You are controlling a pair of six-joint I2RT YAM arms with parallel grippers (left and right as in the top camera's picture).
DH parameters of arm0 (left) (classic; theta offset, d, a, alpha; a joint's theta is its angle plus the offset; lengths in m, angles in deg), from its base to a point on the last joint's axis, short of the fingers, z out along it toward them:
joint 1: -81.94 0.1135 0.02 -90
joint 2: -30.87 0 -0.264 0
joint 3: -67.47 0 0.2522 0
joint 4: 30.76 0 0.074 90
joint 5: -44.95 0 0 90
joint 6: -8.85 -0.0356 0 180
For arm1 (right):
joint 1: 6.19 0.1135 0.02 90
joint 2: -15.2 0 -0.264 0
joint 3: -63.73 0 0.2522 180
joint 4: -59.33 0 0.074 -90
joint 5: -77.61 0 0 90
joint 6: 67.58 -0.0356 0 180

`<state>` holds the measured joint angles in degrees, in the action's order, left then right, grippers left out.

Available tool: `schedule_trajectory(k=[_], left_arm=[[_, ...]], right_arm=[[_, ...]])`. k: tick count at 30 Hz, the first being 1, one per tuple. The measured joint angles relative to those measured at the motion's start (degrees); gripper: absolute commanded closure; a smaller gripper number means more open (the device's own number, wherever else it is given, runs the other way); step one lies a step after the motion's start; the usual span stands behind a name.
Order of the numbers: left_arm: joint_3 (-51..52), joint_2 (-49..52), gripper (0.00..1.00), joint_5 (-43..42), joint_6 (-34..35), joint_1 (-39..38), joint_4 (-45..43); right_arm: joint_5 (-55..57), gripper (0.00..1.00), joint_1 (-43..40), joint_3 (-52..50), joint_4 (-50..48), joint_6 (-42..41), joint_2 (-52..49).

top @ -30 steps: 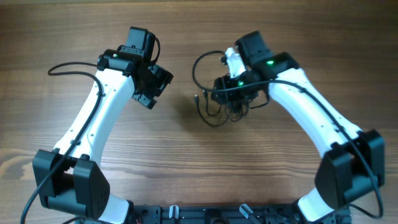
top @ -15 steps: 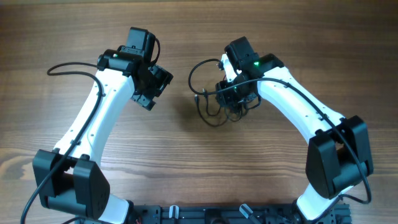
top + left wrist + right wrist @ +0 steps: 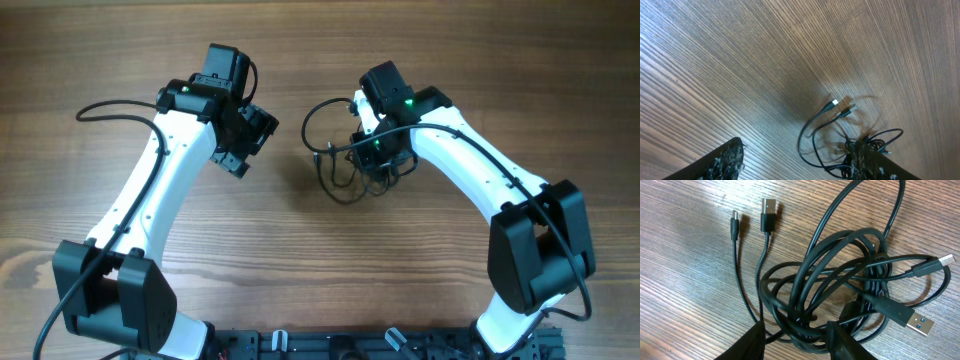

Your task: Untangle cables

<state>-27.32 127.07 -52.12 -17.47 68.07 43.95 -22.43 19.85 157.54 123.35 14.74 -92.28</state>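
Observation:
The cables [image 3: 345, 178] lie as a black tangle at mid-table. My right gripper [image 3: 378, 162] is down on the tangle. In the right wrist view its jaws [image 3: 796, 342] straddle the knotted bundle [image 3: 840, 275], open, with a sliver of wood still showing at the left finger [image 3: 752, 340]. Plug ends [image 3: 769, 206] fan out around the knot. My left gripper [image 3: 248, 138] hovers open to the left, apart from the cables [image 3: 840, 135], nothing between its fingers [image 3: 720, 160].
Thick black arm cables run along both white arms [image 3: 150, 200]. The wood table [image 3: 300, 260] carries only the tangle. The arm bases [image 3: 110, 300] stand at the near edge.
My right gripper shifted a little left over the tangle and its jaws narrowed around the bundle. The right arm's own cable loop slid slightly left. The left arm stayed put.

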Motion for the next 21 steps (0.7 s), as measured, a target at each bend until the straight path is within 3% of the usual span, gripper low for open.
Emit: schedule_trajectory(k=[8, 10, 19, 21], left_arm=[[0.0, 0.0, 0.27, 0.0, 0.0, 0.0, 0.0], [0.0, 0.0, 0.27, 0.0, 0.0, 0.0, 0.0], [0.0, 0.0, 0.27, 0.0, 0.0, 0.0, 0.0], [0.0, 0.0, 0.27, 0.0, 0.0, 0.0, 0.0]], right_arm=[[0.0, 0.85, 0.0, 0.0, 0.0, 0.1, 0.0], [0.0, 0.96, 0.0, 0.0, 0.0, 0.1, 0.0], [0.0, 0.95, 0.0, 0.0, 0.0, 0.1, 0.0], [0.0, 0.87, 0.0, 0.0, 0.0, 0.1, 0.0]])
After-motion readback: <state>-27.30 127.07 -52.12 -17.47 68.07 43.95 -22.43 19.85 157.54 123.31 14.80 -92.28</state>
